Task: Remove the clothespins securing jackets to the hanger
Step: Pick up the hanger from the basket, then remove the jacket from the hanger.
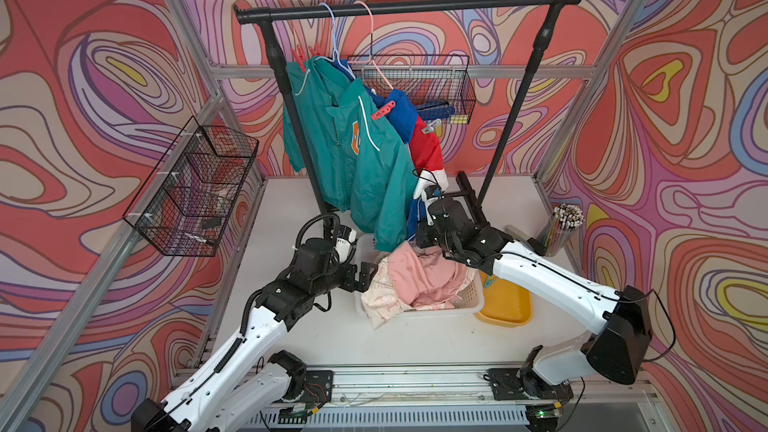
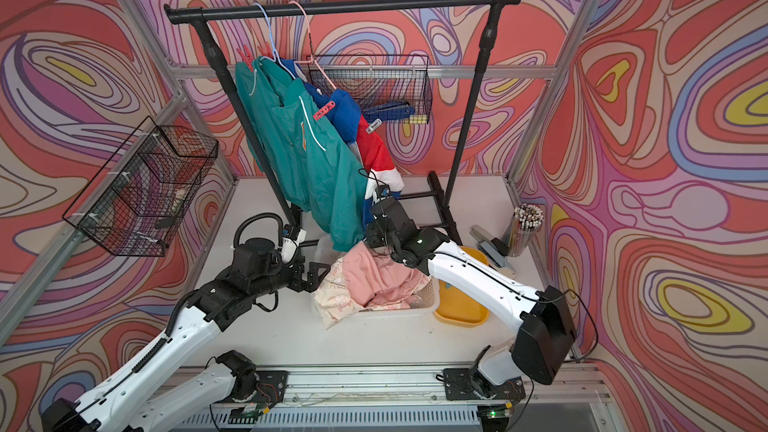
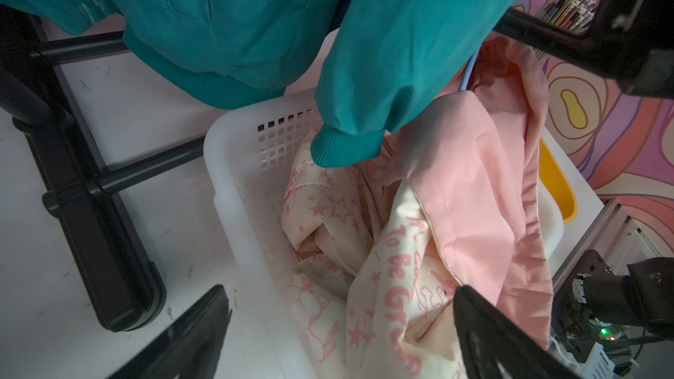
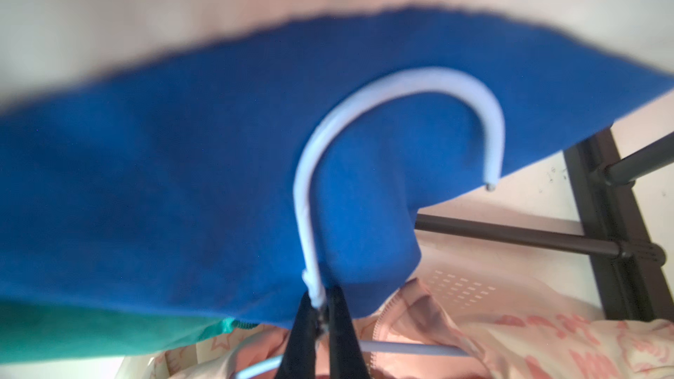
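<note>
The teal-green jacket (image 1: 357, 147) and the blue-red-white jacket (image 1: 424, 143) hang from the rack. A coral clothespin (image 1: 383, 110) sits on the teal shoulder and a grey clothespin (image 1: 431, 126) on the blue-red one. Two red clothespins (image 1: 297, 56) stand at the teal jacket's far shoulder. The pale pink jacket (image 1: 419, 280) lies crumpled in a white basket (image 1: 469, 299). My right gripper (image 4: 321, 297) is shut on the neck of a pale wire hanger (image 4: 364, 103), under the blue hem (image 4: 219, 176). My left gripper (image 3: 341, 291) is open over the basket's near corner, holding nothing.
A yellow tray (image 1: 507, 305) beside the basket holds a teal clothespin (image 1: 490, 282). The black rack's rail (image 1: 407, 6) carries a blue hanger (image 1: 332, 35) and a pink hanger (image 1: 374, 47). Wire baskets hang at the back (image 1: 457, 76) and left (image 1: 195, 189). A pencil cup (image 1: 561, 226) stands at the right.
</note>
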Motion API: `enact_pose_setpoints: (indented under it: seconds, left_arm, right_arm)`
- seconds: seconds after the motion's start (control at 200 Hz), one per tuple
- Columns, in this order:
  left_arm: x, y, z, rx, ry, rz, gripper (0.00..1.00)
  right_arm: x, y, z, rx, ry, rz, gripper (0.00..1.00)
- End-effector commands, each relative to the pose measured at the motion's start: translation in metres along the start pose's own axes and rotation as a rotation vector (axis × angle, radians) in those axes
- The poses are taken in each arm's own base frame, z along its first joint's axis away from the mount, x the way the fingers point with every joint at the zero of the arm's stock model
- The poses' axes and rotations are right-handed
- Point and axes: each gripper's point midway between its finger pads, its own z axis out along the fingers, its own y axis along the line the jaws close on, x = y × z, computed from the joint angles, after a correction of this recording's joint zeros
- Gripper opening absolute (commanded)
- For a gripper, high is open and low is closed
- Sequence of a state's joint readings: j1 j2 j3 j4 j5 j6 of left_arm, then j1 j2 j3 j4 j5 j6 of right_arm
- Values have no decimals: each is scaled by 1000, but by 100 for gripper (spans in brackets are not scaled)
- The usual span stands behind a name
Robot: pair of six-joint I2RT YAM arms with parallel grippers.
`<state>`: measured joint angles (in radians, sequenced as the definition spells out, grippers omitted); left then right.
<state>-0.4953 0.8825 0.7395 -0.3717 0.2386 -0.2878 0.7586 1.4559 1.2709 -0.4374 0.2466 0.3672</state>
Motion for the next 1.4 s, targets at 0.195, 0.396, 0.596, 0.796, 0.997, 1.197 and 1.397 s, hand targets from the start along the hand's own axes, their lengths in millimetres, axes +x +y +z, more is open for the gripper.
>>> enact_pose_setpoints:
  seconds: [0.195, 0.396, 0.596, 0.796, 0.997, 1.197, 1.397]
  left_arm:
    - [-9, -6, -6, 25, -27, 20, 97]
    - [-13, -26, -14, 115, -38, 52, 97]
    - [-21, -53, -40, 205, -29, 106, 99]
    - [-11, -72, -68, 275, 13, 152, 100]
    - [8, -68, -64, 262, 89, 133, 100]
    - [12, -61, -45, 226, 115, 115, 97]
    - [11, -62, -27, 241, 132, 75, 72]
  right_arm:
    - [4, -3, -24, -31, 0, 23, 0]
    - [-7, -13, -45, -1, -57, 30, 0]
    - [-31, -29, -57, 88, -151, 31, 0]
    - [-55, -33, -51, 102, -194, 56, 0]
    - [-73, -31, -54, 88, -234, 75, 0]
    - [-77, -28, -54, 66, -241, 83, 0]
    - [-77, -28, -56, 66, -247, 86, 0]
